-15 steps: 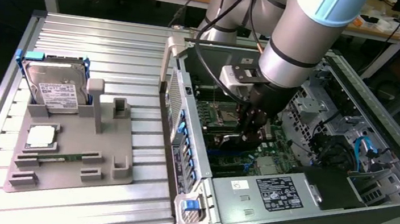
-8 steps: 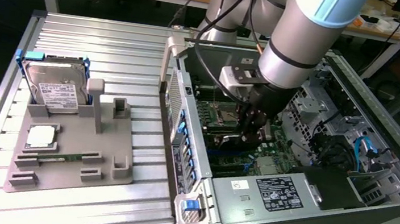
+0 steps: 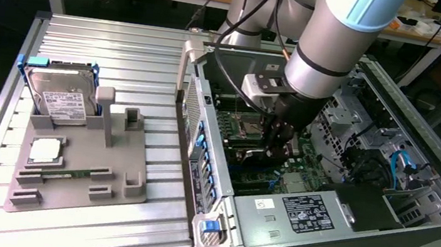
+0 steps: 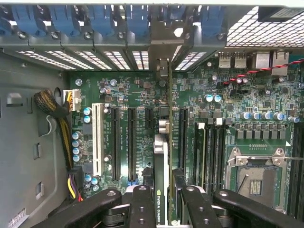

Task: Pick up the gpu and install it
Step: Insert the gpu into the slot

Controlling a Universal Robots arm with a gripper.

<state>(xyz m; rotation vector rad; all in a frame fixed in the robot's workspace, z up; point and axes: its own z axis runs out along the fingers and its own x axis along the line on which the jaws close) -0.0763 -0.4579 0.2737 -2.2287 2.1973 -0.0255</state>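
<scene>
The gripper [image 4: 164, 195] is clamping the gpu [image 4: 161, 149] on edge along the motherboard [image 4: 237, 95] slots (bracket end toward the case [image 4: 57, 47] rear), likely for seating squarely.

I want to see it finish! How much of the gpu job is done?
Done: the gpu is picked up and inside the computer case. In hand: the gripper grips it edge-down at the motherboard. Left: letting go; whether it is fully seated, I cannot tell.
</scene>
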